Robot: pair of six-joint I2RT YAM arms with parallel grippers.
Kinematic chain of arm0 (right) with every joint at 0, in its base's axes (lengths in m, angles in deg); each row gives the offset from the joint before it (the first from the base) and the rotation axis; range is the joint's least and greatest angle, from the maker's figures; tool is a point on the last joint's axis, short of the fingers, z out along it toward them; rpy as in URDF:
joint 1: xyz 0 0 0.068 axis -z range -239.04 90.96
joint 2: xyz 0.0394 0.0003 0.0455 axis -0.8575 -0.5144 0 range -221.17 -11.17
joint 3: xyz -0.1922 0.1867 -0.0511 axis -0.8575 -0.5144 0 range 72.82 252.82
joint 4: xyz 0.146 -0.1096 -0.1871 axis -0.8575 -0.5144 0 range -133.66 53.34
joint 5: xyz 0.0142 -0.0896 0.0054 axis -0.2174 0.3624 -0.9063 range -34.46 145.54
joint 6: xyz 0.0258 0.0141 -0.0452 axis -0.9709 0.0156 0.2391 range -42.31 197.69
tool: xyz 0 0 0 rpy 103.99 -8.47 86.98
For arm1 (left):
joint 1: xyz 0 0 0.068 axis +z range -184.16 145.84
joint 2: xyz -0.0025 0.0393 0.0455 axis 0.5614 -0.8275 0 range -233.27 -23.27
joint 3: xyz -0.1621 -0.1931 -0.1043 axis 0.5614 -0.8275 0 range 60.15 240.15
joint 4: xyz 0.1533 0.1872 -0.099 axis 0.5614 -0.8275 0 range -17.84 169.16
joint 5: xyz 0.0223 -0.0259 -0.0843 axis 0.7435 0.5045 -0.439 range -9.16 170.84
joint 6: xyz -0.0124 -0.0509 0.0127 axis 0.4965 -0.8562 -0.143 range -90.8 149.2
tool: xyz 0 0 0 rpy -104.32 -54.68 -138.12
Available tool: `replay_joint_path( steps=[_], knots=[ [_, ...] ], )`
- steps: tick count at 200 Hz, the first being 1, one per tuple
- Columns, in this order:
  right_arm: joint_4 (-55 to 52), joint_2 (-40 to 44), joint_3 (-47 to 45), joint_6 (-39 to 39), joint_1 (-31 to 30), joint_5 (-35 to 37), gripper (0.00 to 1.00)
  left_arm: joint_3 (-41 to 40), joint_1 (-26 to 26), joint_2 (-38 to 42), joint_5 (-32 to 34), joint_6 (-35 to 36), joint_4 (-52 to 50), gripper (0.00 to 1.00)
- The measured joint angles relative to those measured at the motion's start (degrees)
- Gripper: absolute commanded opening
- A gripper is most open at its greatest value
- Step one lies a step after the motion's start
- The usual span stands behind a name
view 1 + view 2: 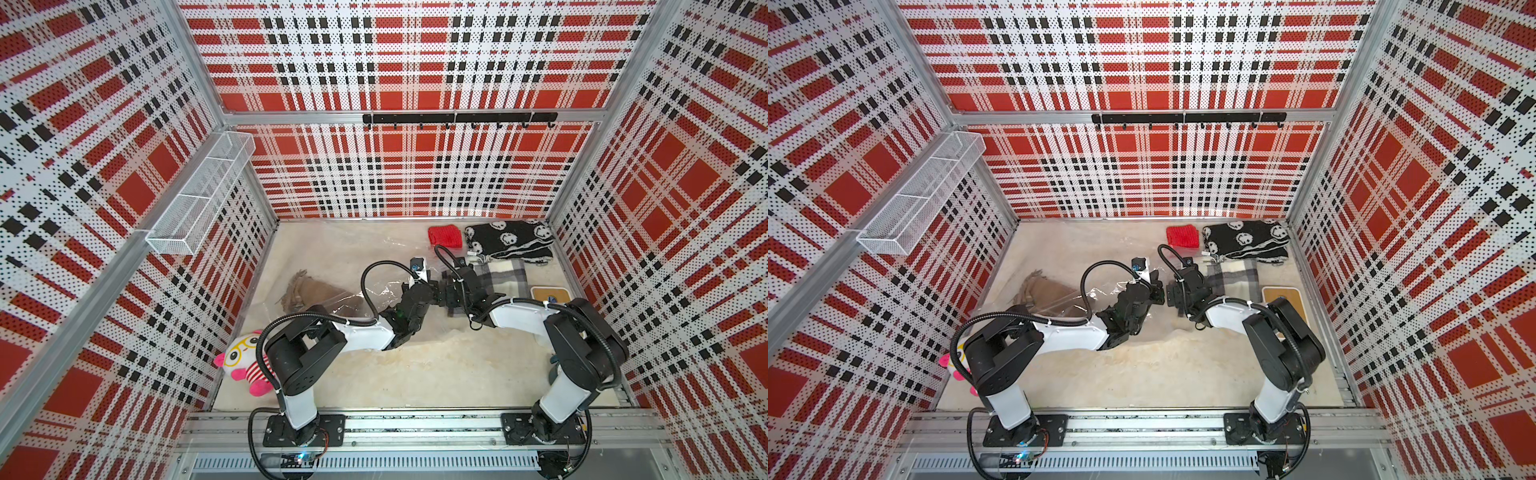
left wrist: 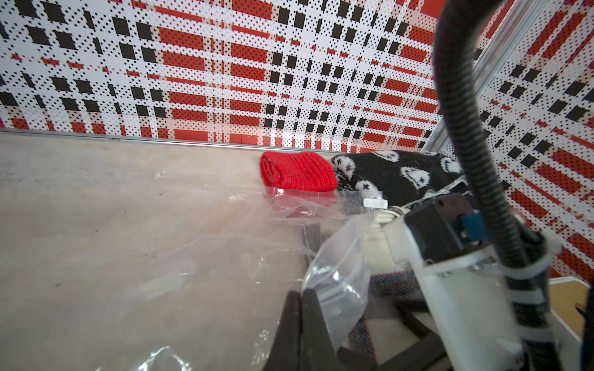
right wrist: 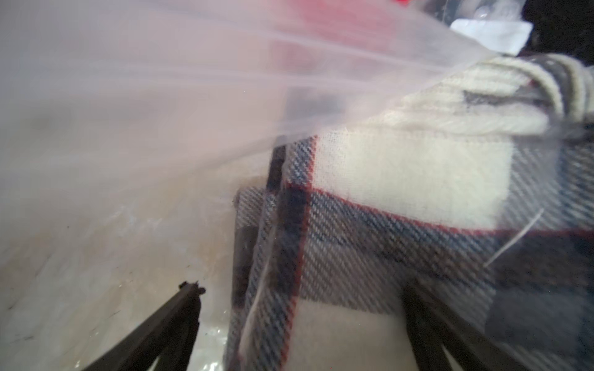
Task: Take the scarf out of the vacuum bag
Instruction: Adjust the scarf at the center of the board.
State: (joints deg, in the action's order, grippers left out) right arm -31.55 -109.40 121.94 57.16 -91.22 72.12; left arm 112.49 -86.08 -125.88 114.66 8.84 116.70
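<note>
The step in hand looks like the reach into the bag's mouth: one gripper lifts the film and the other goes in for the cloth. To do it well, the vacuum bag (image 2: 199, 225) should be held taut and raised clear of the right fingers, so the upper sheet is not caught with the fabric. In the right wrist view that sheet hangs blurred just above them. The scarf (image 3: 401, 180) is best taken by its near folded edge, several layers at once, then drawn low and straight toward the right arm's base. The left arm should anchor the plastic meanwhile, or the whole bag will probably slide along.

The left gripper (image 2: 300, 294) is pressed shut on a crumpled fold of clear film. The right gripper (image 3: 303, 289) stands wide, one finger (image 3: 173, 316) on the bare plastic side and the other over the cloth. The scarf's edge lies between them and nothing is clamped.

The bag is a large, clear, crinkly sheet spreading away from the left fingertips across the table (image 1: 415, 374), with glints marking its creases. The scarf is thick woven plaid, cream blocks with grey-blue bands and thin red lines. It is folded flat, lying between and beyond the right fingers, its far part under the film. A brown cloth (image 1: 307, 291) lies well apart from the left fingers, also under plastic; I cannot tell whether it is inside.
</note>
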Motion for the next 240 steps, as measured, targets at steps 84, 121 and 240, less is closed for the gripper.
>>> replay_joint_path(
  steps=[84, 121, 240],
  knots=[
    [7.96, -5.75, -1.92, 1.49, 0.07, 2.82, 0.73, 0.85, 0.13, -0.09, -0.22, -0.24, -0.74, 0.0],
    [8.76, -6.49, -1.7, 0.15, 1.44, 5.07, 0.31, 1.38, 0.13, -0.39, -0.33, -0.24, -1.14, 0.0],
    [19.87, -2.23, -7.72, -5.22, 12.52, -15.93, 0.0, 5.09, 3.34, -0.92, -3.45, -1.33, -3.26, 0.0]
  ],
)
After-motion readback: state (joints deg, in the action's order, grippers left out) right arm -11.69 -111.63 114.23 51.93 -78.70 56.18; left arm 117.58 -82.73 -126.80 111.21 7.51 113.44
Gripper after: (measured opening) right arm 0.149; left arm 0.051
